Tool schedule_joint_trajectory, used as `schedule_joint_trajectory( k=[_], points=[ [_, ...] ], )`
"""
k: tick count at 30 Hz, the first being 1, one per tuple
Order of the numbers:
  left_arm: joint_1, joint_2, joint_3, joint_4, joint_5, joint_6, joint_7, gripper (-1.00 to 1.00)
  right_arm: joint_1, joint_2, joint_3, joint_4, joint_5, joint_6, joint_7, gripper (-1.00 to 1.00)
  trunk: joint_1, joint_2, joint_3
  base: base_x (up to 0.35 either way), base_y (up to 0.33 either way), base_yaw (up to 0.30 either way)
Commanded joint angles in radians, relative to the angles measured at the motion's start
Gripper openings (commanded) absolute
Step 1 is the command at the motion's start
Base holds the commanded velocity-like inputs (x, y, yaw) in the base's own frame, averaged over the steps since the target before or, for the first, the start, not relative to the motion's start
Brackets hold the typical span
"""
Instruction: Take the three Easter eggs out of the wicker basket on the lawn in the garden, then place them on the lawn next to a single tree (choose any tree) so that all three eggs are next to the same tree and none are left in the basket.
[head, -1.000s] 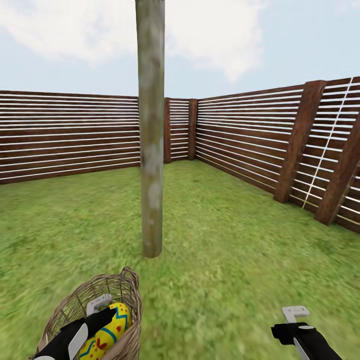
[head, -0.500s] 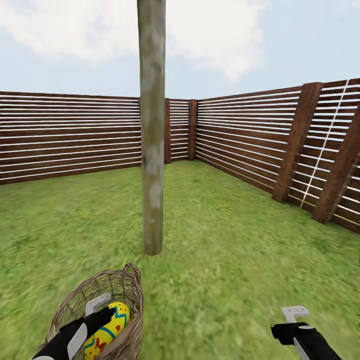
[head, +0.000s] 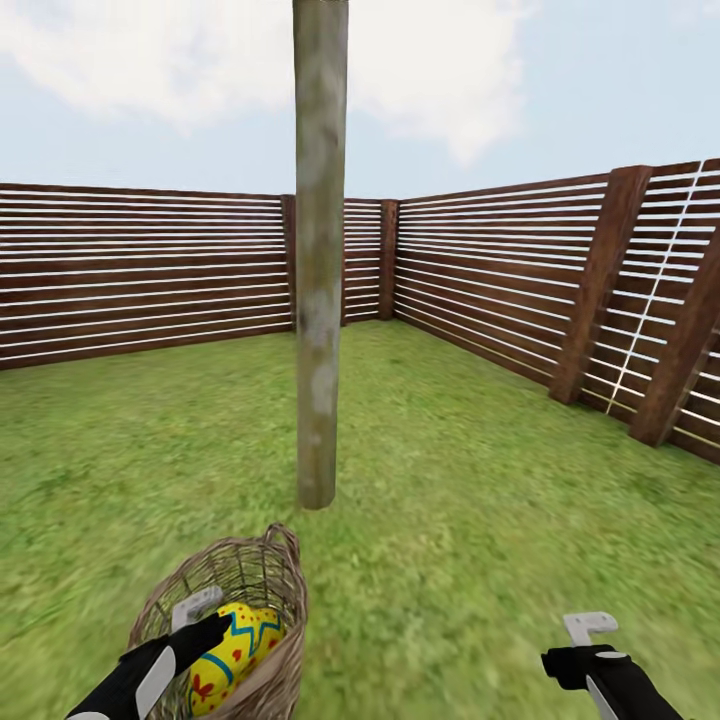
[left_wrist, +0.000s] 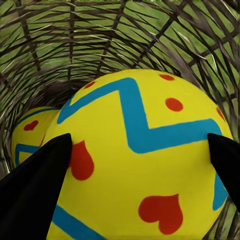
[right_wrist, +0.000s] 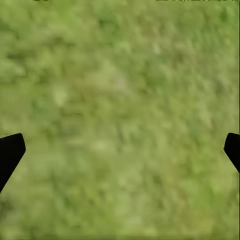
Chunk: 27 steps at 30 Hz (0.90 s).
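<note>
Yellow egg (left_wrist: 145, 165) between left jaws

- One wicker basket (head: 235, 620) sits near, at the left.
- Two Easter eggs show inside it in the left wrist view: a large near one (left_wrist: 142, 165) and a second (left_wrist: 30, 135) behind it.
- One tree trunk (head: 320, 260) stands just beyond the basket.
- Two grippers: the left gripper (head: 195, 612) and the right gripper (head: 590, 630).
- Two fence (head: 140, 270) runs meet at the far corner.

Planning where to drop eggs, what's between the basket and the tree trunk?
In the head view, just bare lawn separates the wicker basket from the tree.
</note>
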Motion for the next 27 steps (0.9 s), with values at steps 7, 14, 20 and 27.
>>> schedule_joint_trajectory(
  k=[7,14,20,27],
  points=[
    [0.000,-0.001,0.007,-0.002,0.006,0.017,-0.005,-1.00,0.000,-0.001,0.005,-0.001,-0.007,0.005,-0.004,1.00,-0.027,0.049,0.021,0.000,0.001,0.000],
    [0.000,-0.001,0.008,-0.001,0.005,0.019,-0.004,-1.00,0.000,-0.001,0.004,-0.001,-0.007,0.005,-0.004,1.00,-0.054,0.098,0.043,0.000,0.000,0.000],
    [0.000,0.000,0.007,-0.002,0.007,0.019,-0.008,-1.00,0.000,-0.002,0.004,-0.001,-0.007,0.005,-0.004,1.00,-0.077,0.140,0.062,0.000,0.000,0.000],
    [0.000,0.001,0.007,-0.002,0.007,0.018,-0.011,-1.00,0.000,-0.002,0.004,-0.001,-0.007,0.005,-0.004,1.00,-0.104,0.189,0.084,0.000,0.000,0.000]
  ],
)
